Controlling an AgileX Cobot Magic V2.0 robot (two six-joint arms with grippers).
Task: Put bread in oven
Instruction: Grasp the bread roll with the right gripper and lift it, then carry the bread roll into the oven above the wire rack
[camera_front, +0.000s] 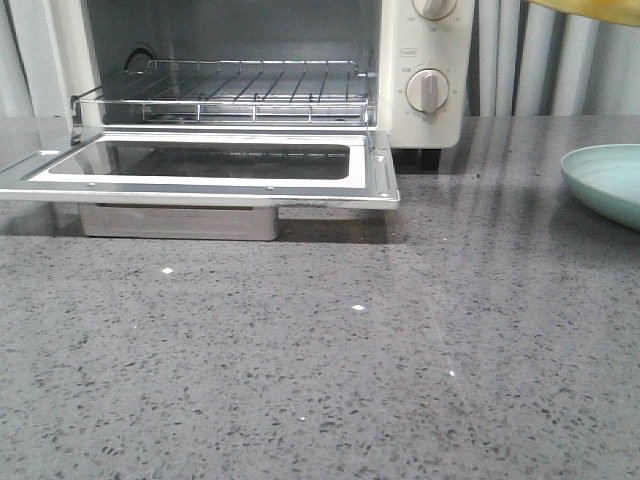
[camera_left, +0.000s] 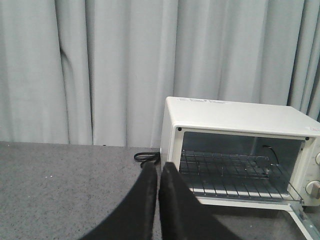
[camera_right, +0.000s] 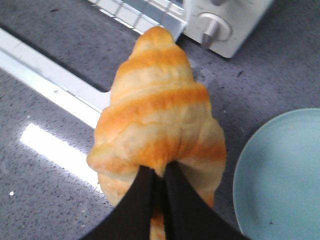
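Observation:
The bread, golden with orange-brown ridges, is pinched in my right gripper and hangs above the counter near the oven's dial side. A yellow sliver of it shows at the front view's top right corner. The cream oven stands at the back with its glass door folded down flat and its wire rack bare. The oven also shows in the left wrist view. My left gripper is shut and empty, held above the counter left of the oven.
A pale teal plate sits at the right on the grey speckled counter; it also shows in the right wrist view. A black power cord lies left of the oven. Grey curtains hang behind.

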